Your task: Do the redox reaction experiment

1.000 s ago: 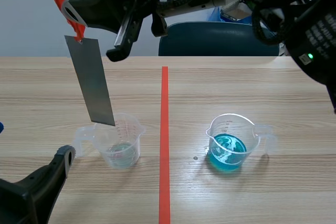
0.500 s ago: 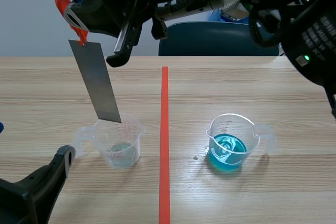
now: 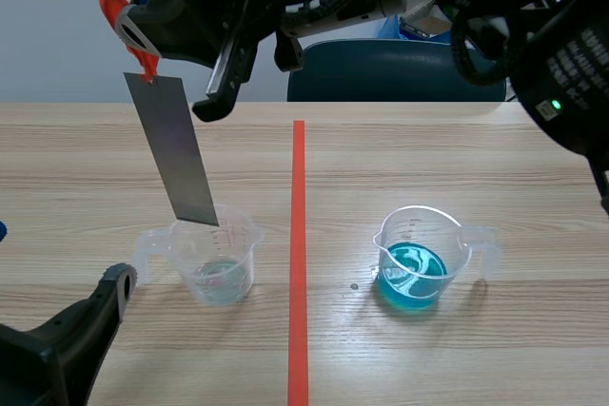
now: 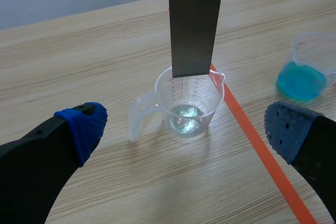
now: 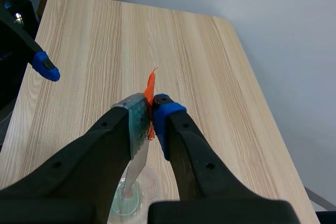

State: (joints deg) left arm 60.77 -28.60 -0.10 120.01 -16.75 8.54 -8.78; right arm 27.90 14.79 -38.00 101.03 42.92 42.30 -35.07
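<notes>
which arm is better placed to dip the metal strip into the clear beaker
Right. The right jaws are shut on the orange tag of the metal strip, which hangs over the clear beaker. The left jaws are open and empty beside it.

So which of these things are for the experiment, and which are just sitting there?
For the experiment: metal strip, held by the right gripper; clear cup below it; cup of blue liquid; open left gripper.
Just there: dark blue chair; red tape line, only a mark.
</notes>
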